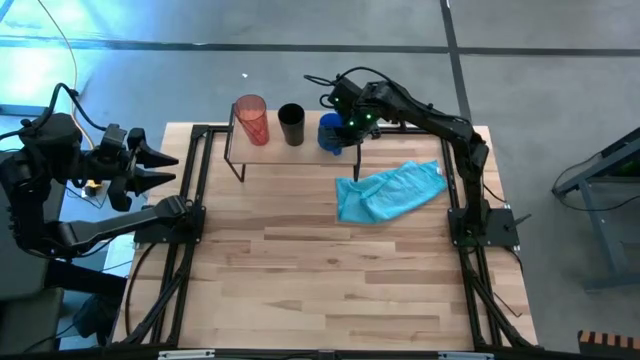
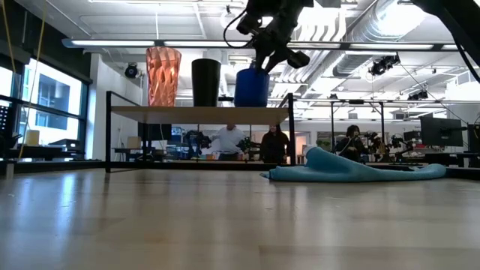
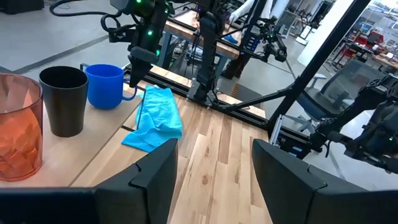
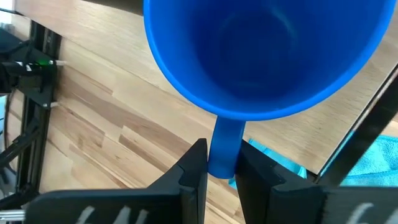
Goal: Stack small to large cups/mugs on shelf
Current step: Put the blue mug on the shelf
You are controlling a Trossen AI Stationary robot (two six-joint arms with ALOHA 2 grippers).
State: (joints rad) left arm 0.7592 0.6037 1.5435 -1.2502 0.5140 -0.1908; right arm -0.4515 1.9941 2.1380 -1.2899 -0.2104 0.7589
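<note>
Three cups stand in a row on the light-wood shelf (image 1: 290, 152) (image 2: 195, 114) at the table's far edge: the orange-red tumbler (image 1: 252, 118) (image 2: 163, 75) (image 3: 15, 127), the black cup (image 1: 291, 124) (image 2: 205, 81) (image 3: 63, 99), and the blue mug (image 1: 328, 135) (image 2: 250, 88) (image 3: 104, 84) at the right end. My right gripper (image 1: 352, 125) (image 4: 222, 171) reaches down to the mug's handle and is shut on it. My left gripper (image 1: 165, 170) (image 3: 214, 168) waits open past the table's left edge. My right gripper pinches the blue mug's handle (image 4: 224, 143) between its two fingers (image 4: 194, 168), one on each flank of the handle. It comes from above, slanting down. The mug stands upright with its base on the shelf (image 2: 250, 106).
A light-blue cloth (image 1: 390, 190) (image 2: 352, 169) (image 3: 155, 118) lies crumpled on the tabletop right of the shelf, near the right arm's base. The near half of the table (image 1: 330, 290) is bare wood. People stand in the room beyond the table (image 2: 251, 142).
</note>
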